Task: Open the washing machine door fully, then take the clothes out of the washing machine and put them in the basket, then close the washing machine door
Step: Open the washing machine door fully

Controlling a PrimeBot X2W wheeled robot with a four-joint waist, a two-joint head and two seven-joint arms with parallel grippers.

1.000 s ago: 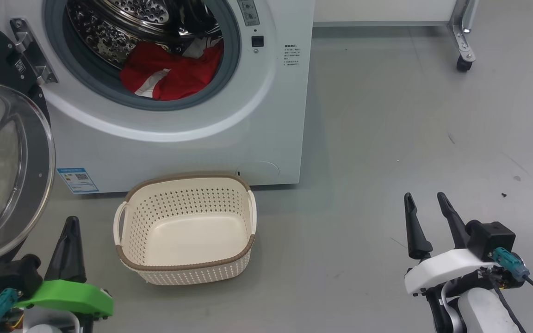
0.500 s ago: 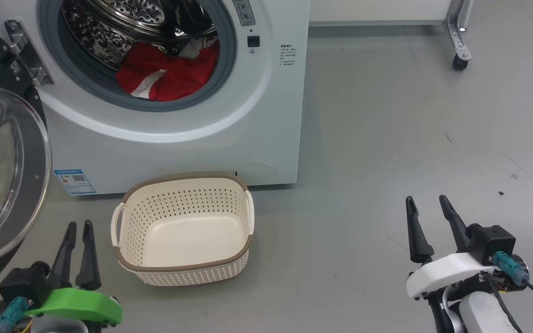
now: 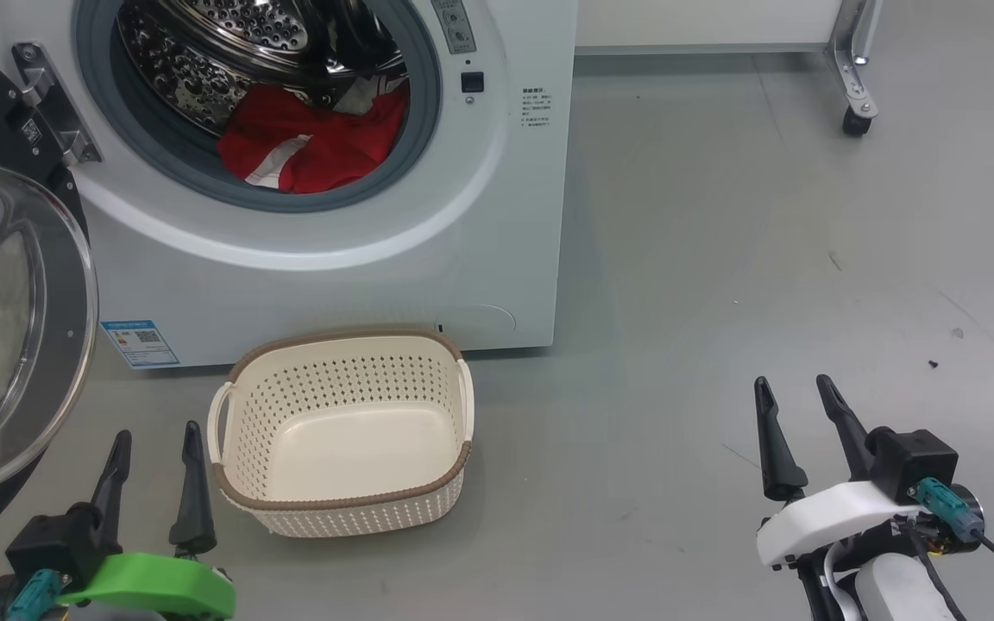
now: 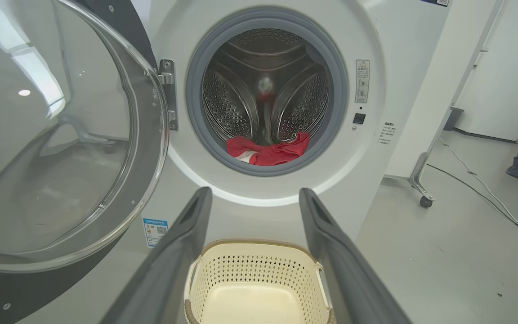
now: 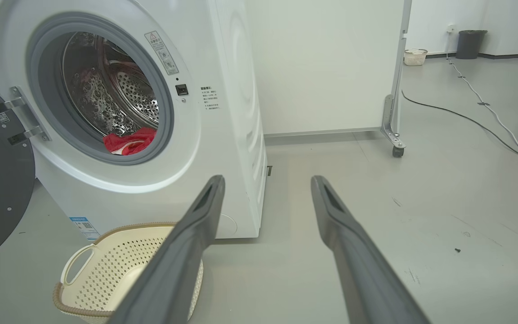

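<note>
Fingers that had been pressed together a second earlier stood spread wide on the left gripper [image 3: 157, 433], which hovered low, just left of the basket [image 3: 342, 501], and held nothing. The right gripper [image 3: 792, 384] hung well off to the right over bare floor [image 3: 721, 259], its fingers as wide apart as before and just as empty.

The washing machine door [image 3: 5, 319] stood swung out on its hinge [image 3: 53, 103] at the left of the washing machine [image 3: 333, 259], its glass bowl facing the robot, so the first step of the job looked to be done. Whether the door was at its full swing could not be told.

Inside, the red-and-white clothes [image 3: 316, 151] lay heaped at the bottom front of the steel drum [image 3: 229, 52], against the grey rubber ring, and neither gripper was touching them. The basket sat empty on the floor directly in front of the machine, below the port.

By that showing, the unloading had yet to begin, with the transfer to the basket and the closing of the door left to do.
</note>
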